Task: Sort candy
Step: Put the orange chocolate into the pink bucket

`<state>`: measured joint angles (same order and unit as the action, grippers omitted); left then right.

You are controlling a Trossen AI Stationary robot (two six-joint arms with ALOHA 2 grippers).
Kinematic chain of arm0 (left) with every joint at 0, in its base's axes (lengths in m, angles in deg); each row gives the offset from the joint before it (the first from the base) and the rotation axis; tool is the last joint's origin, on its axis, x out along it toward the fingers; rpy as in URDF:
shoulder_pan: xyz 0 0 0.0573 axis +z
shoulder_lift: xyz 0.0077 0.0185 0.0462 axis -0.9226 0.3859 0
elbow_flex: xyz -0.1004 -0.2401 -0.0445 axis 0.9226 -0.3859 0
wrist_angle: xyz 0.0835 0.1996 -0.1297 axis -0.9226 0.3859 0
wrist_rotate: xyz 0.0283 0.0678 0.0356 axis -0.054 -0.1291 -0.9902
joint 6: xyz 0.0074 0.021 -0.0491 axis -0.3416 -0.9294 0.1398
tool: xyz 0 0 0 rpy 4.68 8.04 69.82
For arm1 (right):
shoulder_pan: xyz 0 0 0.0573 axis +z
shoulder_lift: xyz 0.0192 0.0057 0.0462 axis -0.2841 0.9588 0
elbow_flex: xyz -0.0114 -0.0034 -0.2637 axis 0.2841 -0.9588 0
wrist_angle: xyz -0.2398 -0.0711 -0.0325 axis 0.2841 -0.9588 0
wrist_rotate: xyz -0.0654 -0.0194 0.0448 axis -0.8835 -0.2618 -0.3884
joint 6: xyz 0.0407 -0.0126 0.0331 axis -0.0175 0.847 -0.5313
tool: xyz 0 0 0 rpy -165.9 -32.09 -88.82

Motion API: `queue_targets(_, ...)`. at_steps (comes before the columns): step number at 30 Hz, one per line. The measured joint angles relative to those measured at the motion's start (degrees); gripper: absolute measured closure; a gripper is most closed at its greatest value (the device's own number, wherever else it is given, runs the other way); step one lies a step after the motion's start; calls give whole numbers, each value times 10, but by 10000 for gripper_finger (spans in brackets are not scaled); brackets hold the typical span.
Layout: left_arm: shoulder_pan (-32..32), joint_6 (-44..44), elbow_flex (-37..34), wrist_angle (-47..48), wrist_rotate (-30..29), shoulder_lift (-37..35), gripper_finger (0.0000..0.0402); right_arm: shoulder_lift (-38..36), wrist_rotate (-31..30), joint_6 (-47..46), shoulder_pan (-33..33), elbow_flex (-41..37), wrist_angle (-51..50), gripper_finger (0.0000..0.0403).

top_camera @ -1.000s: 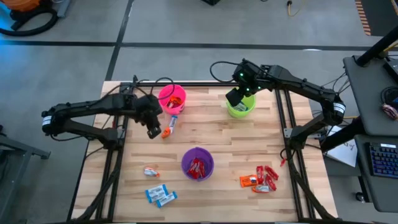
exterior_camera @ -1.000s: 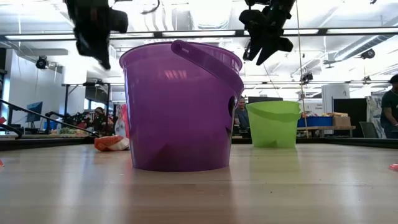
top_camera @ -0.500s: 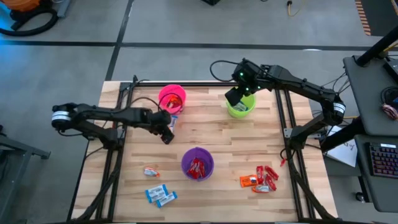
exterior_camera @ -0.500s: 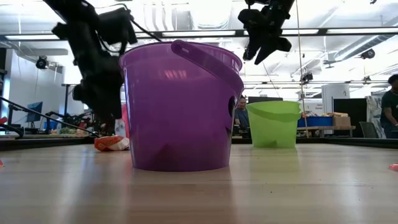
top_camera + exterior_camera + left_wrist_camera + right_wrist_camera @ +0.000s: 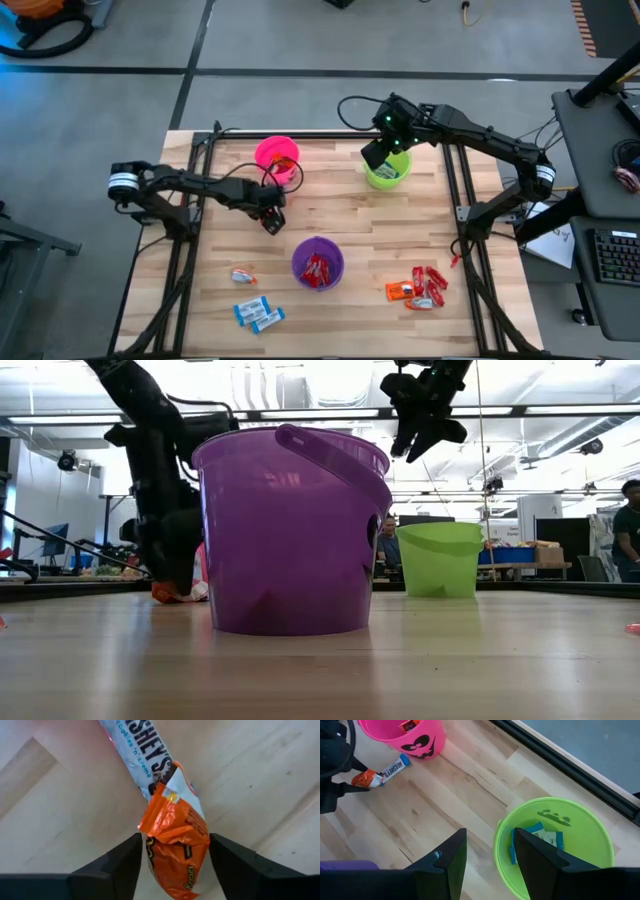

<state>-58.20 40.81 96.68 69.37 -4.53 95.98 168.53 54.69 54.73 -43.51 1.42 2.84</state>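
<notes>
Dropped my left gripper (image 5: 172,862) from beside the pink cup (image 5: 277,157) down to the table; jaws now wide, straddling an orange candy (image 5: 176,845), nothing held. It's crinkly foil, overlapping a glossy blue-and-white bar (image 5: 142,755). My right gripper (image 5: 487,857) hovers part-open, empty, over the green cup (image 5: 552,845). Smooth plastic cups each hold some candy. Left: red/orange pile (image 5: 418,286), blue-and-white ones (image 5: 256,313). Roughly halfway, I'd say.

Overhead and table-level views share the purple cup (image 5: 318,264).
</notes>
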Motion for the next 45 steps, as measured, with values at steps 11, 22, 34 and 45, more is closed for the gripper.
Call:
queue_targets(11, 0, -8, 1, 6, 17, -12, 331, 0, 0, 0, 0, 0, 0, 248)
queue_targets(22, 0, -40, 46, 32, 78, -154, 369, 0, 0, 1, 0, 0, 0, 248)
queue_targets(34, 163, -216, 160, 30, -60, -223, 367, 0, 0, 0, 0, 0, 0, 248)
queue_targets(45, 259, -236, 163, 19, 13, -101, 366, 0, 0, -5, 1, 0, 2, 248)
